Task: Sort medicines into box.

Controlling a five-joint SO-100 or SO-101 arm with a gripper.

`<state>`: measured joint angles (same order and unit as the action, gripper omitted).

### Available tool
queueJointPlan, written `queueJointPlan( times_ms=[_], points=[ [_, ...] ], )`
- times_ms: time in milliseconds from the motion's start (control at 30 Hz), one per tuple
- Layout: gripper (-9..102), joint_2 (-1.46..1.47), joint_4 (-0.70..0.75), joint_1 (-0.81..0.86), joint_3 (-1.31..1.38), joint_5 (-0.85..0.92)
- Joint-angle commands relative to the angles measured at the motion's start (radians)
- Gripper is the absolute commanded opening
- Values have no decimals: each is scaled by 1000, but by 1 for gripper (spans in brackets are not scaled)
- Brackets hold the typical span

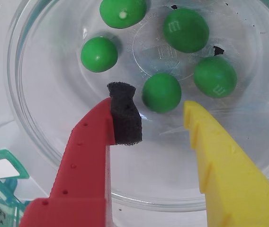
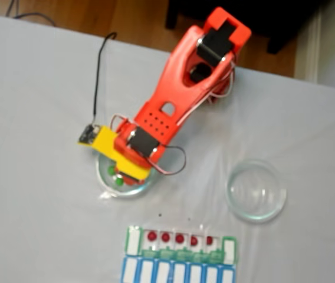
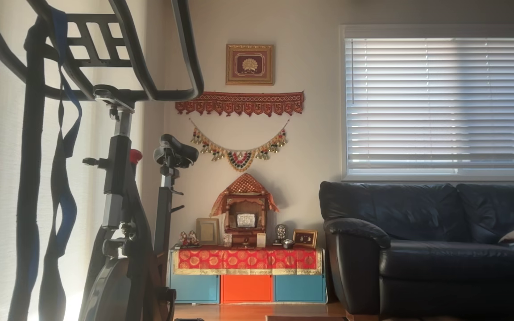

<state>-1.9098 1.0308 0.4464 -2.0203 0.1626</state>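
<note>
White tabletop [image 2: 32, 194] bearing two round clear dishes, one [image 2: 105, 187] beneath the arm and one [image 2: 256, 190] to its right, with the green box [image 2: 181, 243] adjoining a blue organizer row [image 2: 179, 272] at the near edge.

In the wrist view, five pills lie in a round dish [image 1: 44, 142]: one [image 1: 123, 12] at the top edge, one [image 1: 185, 30] to its right, one [image 1: 99, 54] at the left, one [image 1: 215, 76] at the right, and one [image 1: 161, 92] nearest the tool [image 1: 153, 120]. The tool's fingers stand apart over the dish, either side of that nearest pill.

In the fixed view, this dish [image 2: 105, 183] sits on the bench [image 2: 32, 88] under the arm's end. A second dish [image 2: 256, 190] lies well apart to its right. The box [image 2: 181, 243] lies below both dishes, near the lower edge, with five pills in a row in its compartments, the leftmost [image 2: 151, 236] near its left end. An adjoining row [image 2: 176, 273] lies directly below the box, touching it.
</note>
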Motion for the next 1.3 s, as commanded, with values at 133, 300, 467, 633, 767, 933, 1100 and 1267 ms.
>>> queueJointPlan(
  times_ms=[133, 300, 467, 633, 767, 933, 1100, 1267],
  points=[
    [22, -5, -15, -5, 15, -14],
    [22, 5, -18, -5, 15, -12],
    [21, 20, -20, -6, 15, -12],
    [21, 29, -25, -9, 15, -14],
    [19, 31, -29, -15, 8, -15],
    [9, 32, -26, -20, 8, -12],
    [2, 44, -14, -23, 20, -2],
    [1, 37, -11, -23, 17, 0]
  ],
)
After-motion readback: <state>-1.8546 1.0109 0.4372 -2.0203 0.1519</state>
